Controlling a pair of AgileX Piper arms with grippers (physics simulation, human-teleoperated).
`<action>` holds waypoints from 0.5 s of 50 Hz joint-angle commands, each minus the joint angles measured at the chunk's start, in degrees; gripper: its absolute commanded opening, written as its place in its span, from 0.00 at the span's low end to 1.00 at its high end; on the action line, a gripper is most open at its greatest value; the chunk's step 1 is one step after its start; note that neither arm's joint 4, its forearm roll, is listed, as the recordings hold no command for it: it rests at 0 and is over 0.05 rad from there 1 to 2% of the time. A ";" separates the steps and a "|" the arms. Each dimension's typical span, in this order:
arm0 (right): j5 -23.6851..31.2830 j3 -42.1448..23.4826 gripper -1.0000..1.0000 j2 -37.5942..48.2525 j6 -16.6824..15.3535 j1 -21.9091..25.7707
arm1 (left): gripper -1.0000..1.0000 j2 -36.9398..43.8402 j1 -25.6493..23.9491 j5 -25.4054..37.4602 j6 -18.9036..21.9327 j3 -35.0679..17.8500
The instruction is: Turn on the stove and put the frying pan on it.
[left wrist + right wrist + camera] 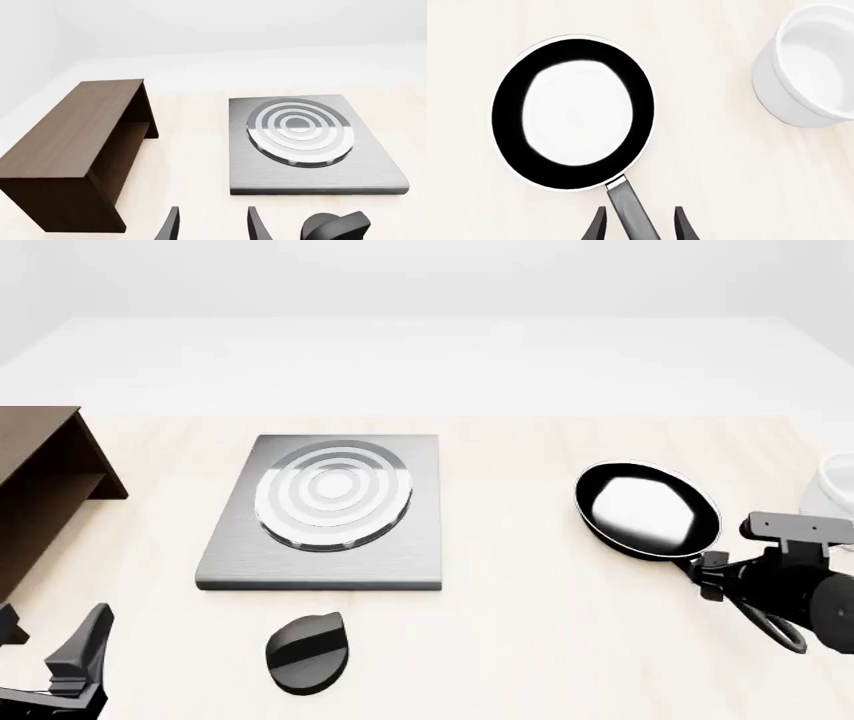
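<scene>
1. Stove (324, 512): a flat grey plate with a ringed burner, lying left of centre in the front view. Its burner is bare.
2. Knob (308, 651): a separate black oval, low in the front view, just below the plate's lower edge and apart from it.
3. Frying pan (646, 509): right of centre in the front view, flat on the table (534, 570), well apart from the stove. Its handle (630, 210) runs toward the lower right of that view.
4. Right gripper (639, 225): in its wrist view the fingers stand open, one on either side of the handle. Whether they touch it cannot be told; nothing is clamped.
5. Left gripper (212, 226): fingers parted and empty, seen at the lower edge of its wrist view, with the knob to their right in that frame.
6. Other items: a white bowl (814, 70) at upper right of the right wrist view; a brown shelf (80, 150) at left of the left wrist view.
7. Step in hand, as judged: grasping the pan handle. The next move calls for closing on the handle, while the knob has yet to be turned.
</scene>
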 commanded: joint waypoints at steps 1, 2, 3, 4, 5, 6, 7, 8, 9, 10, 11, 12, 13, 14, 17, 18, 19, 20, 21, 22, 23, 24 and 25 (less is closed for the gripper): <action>-1.21 -0.22 1.00 2.29 0.52 0.58 | 1.00 -0.10 -0.14 -0.13 0.41 0.02; -1.36 -0.32 1.00 2.65 0.49 0.58 | 1.00 0.00 -0.14 -0.24 0.40 0.02; -1.43 -0.41 1.00 2.79 0.27 0.43 | 1.00 0.14 -0.12 -0.35 0.38 0.02; -1.44 -0.43 1.00 2.85 0.44 0.61 | 1.00 0.20 -0.12 -0.42 0.37 0.02; -1.49 -0.47 1.00 3.05 0.54 0.74 | 1.00 0.27 -0.10 -0.48 0.37 0.02; -1.60 -0.51 1.00 3.16 0.39 0.65 | 1.00 0.34 -0.08 -0.54 0.37 0.02; -1.72 -0.51 1.00 3.41 0.46 0.77 | 1.00 0.35 -0.07 -0.56 0.38 0.02; -1.97 -0.50 1.00 3.70 0.47 0.85 | 1.00 0.31 -0.06 -0.54 0.36 0.02; -2.16 -0.49 1.00 3.95 0.48 0.91 | 1.00 0.32 -0.06 -0.55 0.37 0.02; -2.36 -0.52 1.00 4.34 0.46 0.94 | 1.00 0.36 -0.06 -0.59 0.40 0.02; -2.55 -0.52 1.00 4.54 0.44 0.94 | 1.00 0.50 -0.07 -0.72 0.40 0.02; -2.60 -0.56 1.00 4.70 0.40 0.92 | 1.00 0.70 -0.08 -0.88 0.43 0.02; -2.66 -0.59 1.00 4.90 0.41 0.95 | 1.00 0.70 -0.08 -0.90 0.42 0.02; -2.69 -0.61 1.00 4.98 0.40 0.98 | 1.00 0.77 -0.09 -0.98 0.44 0.02; -2.87 -0.66 1.00 5.40 0.24 0.92 | 1.00 0.96 -0.08 -1.14 0.43 0.02; -2.94 -0.67 1.00 5.51 0.25 0.96 | 1.00 0.92 -0.07 -1.12 0.42 0.02; -3.12 -0.71 1.00 5.90 0.07 0.89 | 1.00 0.95 -0.08 -1.14 0.38 0.02; -3.22 -0.71 1.00 6.11 0.10 0.98 | 1.00 0.98 -0.08 -1.17 0.37 0.02; -3.27 -0.72 1.00 6.14 0.14 1.04 | 1.00 0.92 -0.06 -1.13 0.36 0.02; -3.33 -0.76 1.00 6.29 -0.05 0.96 | 1.00 0.88 -0.07 -1.09 0.38 0.02; -3.39 -0.81 1.00 6.51 -0.01 1.02 | 1.00 0.79 -0.08 -1.02 0.40 0.02; -3.45 -0.84 1.00 6.58 0.02 1.04 | 1.00 0.80 -0.07 -1.01 0.37 0.02; -3.48 -0.87 1.00 6.67 -0.04 1.00 | 1.00 0.79 -0.09 -1.02 0.36 0.02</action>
